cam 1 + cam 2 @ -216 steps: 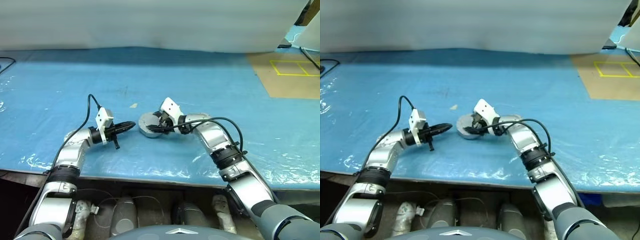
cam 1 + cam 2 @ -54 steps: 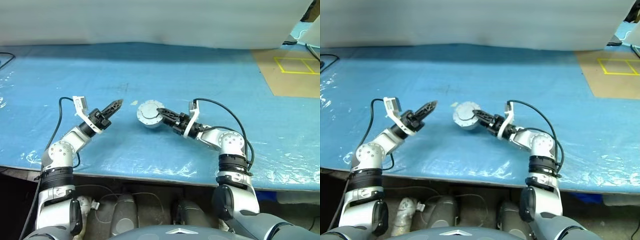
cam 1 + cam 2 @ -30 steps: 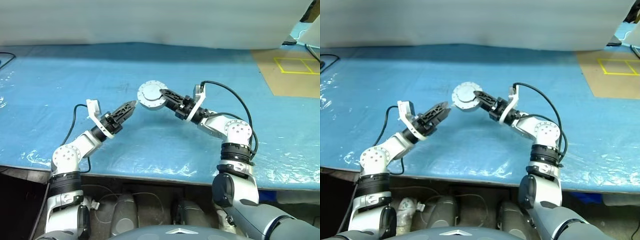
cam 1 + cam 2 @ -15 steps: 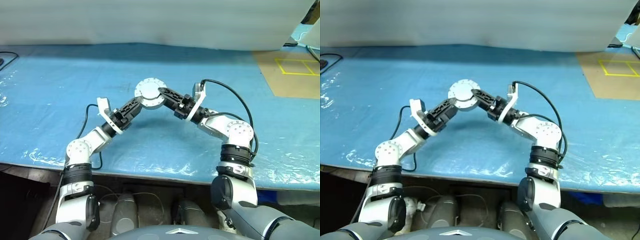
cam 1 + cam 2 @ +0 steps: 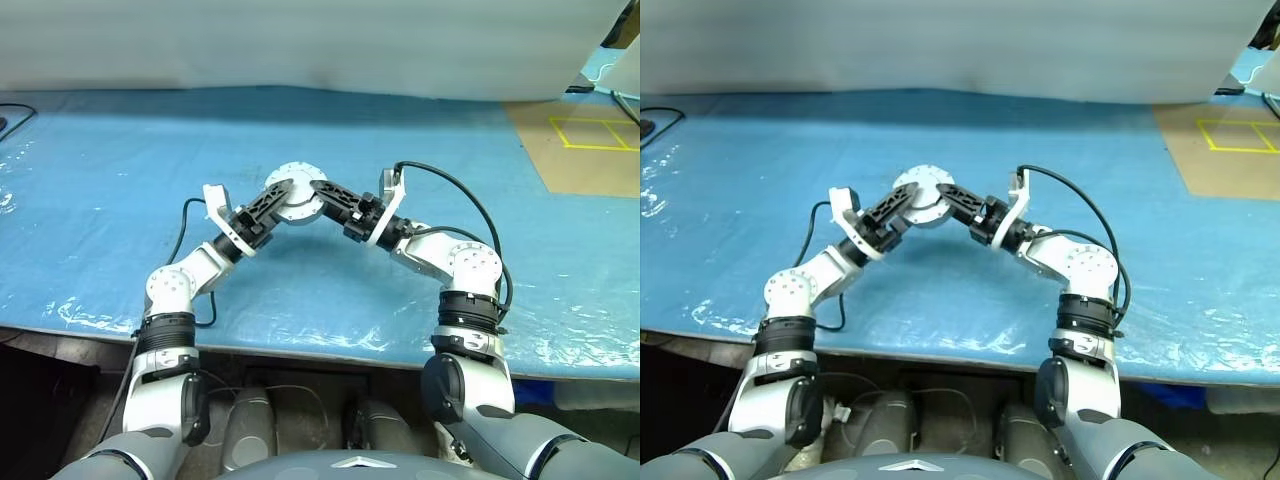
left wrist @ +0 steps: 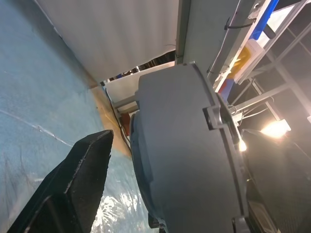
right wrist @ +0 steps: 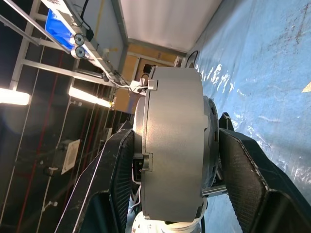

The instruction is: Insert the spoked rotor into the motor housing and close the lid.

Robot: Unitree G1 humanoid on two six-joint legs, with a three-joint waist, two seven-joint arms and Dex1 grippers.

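My right gripper (image 5: 316,190) is shut on the motor housing (image 5: 292,192), a short silver cylinder held above the blue table with its flat round face, ringed by small holes, turned toward my head. In the right wrist view the housing (image 7: 175,121) sits edge-on between both black fingers (image 7: 243,165). My left gripper (image 5: 275,198) has come in from the left and stands open against the housing's left side. The left wrist view has the housing (image 6: 184,145) close up beside one black finger (image 6: 82,179). The spoked rotor is out of view.
The table (image 5: 120,150) is covered in blue plastic sheet that runs to a white backdrop (image 5: 300,40). A brown board with a yellow taped square (image 5: 585,135) lies at the far right. A black cable (image 5: 10,97) lies at the far left edge.
The right gripper first lifted the housing off the table and now holds it still. Over the last second my left gripper swung up and to the right until its open fingers met the housing.
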